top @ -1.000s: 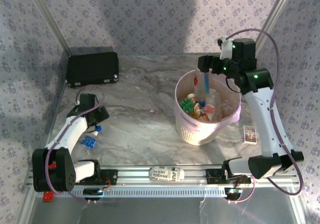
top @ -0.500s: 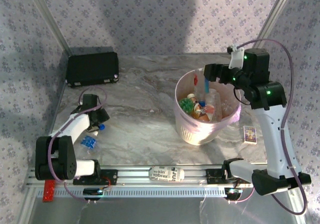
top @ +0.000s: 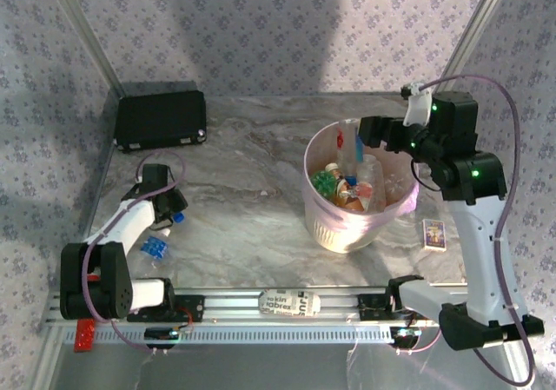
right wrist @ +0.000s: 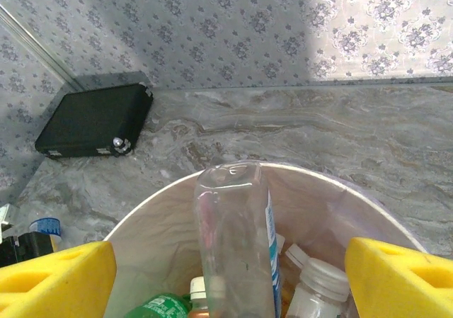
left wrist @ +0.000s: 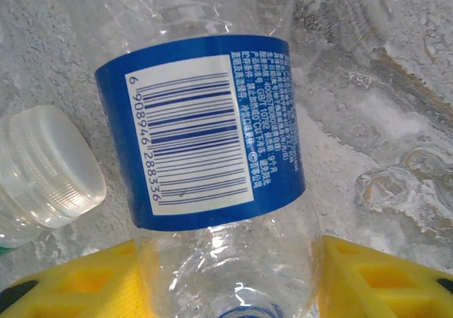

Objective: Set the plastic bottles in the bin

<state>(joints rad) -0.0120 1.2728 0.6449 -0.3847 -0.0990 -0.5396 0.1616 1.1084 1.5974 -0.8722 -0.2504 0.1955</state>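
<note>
A clear plastic bottle with a blue barcode label (left wrist: pixel 205 130) lies on the marble table, its blue cap nearest the wrist. My left gripper (left wrist: pixel 226 279) is shut on its shoulder, with a yellow finger (left wrist: pixel 85 279) pressed against each side. From above, this gripper (top: pixel 171 206) sits at the table's left, by the blue label (top: pixel 155 247). A white-capped bottle (left wrist: pixel 49 166) lies beside it. The pale pink bin (top: pixel 323 221) holds several bottles. One clear bottle (right wrist: pixel 237 247) stands in it base up. My right gripper (top: pixel 372 133) hangs open above the bin's far rim (right wrist: pixel 333 183).
A flat black case (top: pixel 162 119) lies at the back left. A small picture card (top: pixel 433 233) lies right of the bin. A printed strip (top: pixel 289 303) rests on the front rail. The patterned walls close in on three sides.
My right arm has drawn back to the right from over the bin, leaving the clear bottle standing inside. My left arm moved down and settled over the blue-labelled bottle.
</note>
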